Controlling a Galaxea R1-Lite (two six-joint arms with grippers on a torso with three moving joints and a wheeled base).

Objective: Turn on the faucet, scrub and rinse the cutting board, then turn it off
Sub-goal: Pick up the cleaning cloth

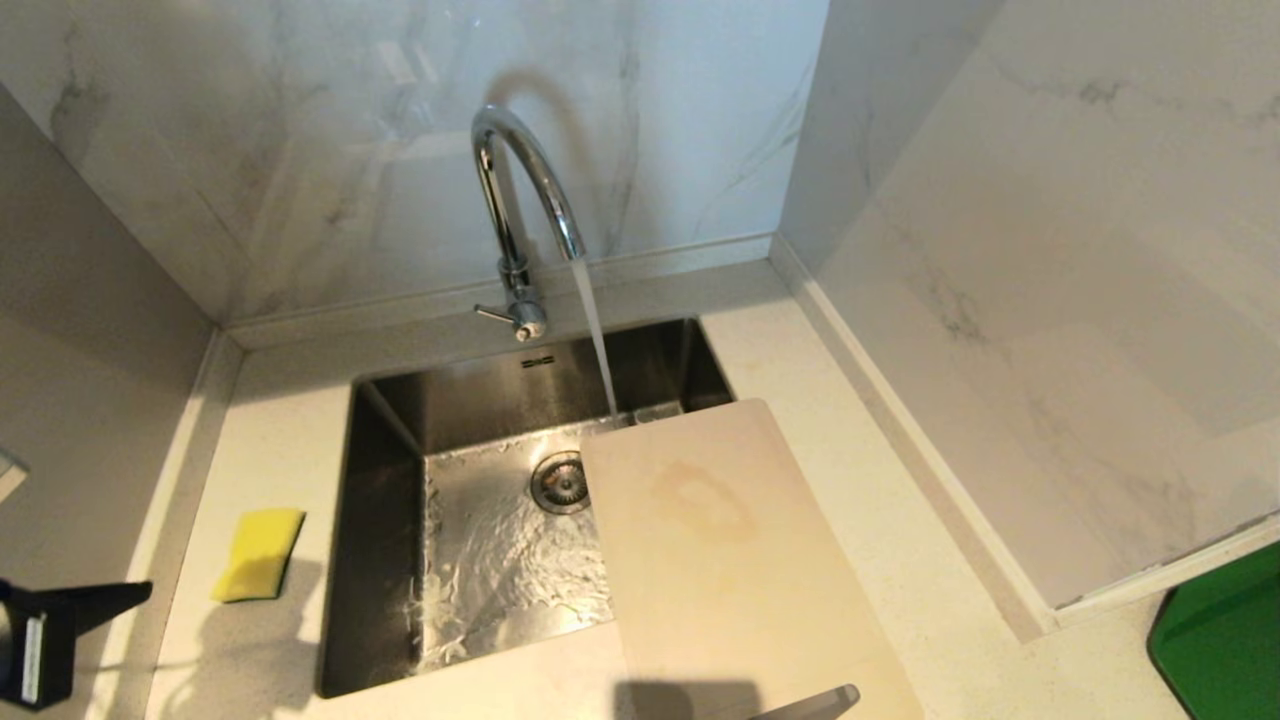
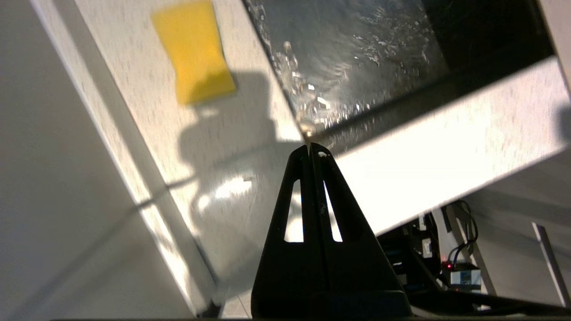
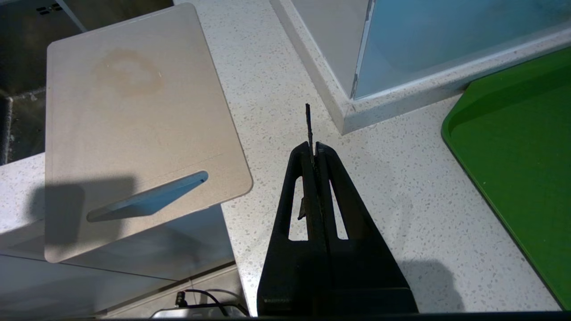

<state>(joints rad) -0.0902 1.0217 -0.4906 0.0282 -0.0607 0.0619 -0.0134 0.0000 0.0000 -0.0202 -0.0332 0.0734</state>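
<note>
Yellow sponge (image 1: 258,555) is lying just beyond the clenched, empty left gripper (image 2: 311,149), its long axis pointing toward the back wall.

It's a kitchen corner: a steel sink (image 1: 385,560) set into a pale speckled bench (image 1: 270,450), walled in by marble-look panels (image 1: 300,130). A chrome tap (image 1: 520,190) runs water, with a yellow sponge (image 1: 258,554) and a cutting board (image 1: 730,560) close by.
</note>
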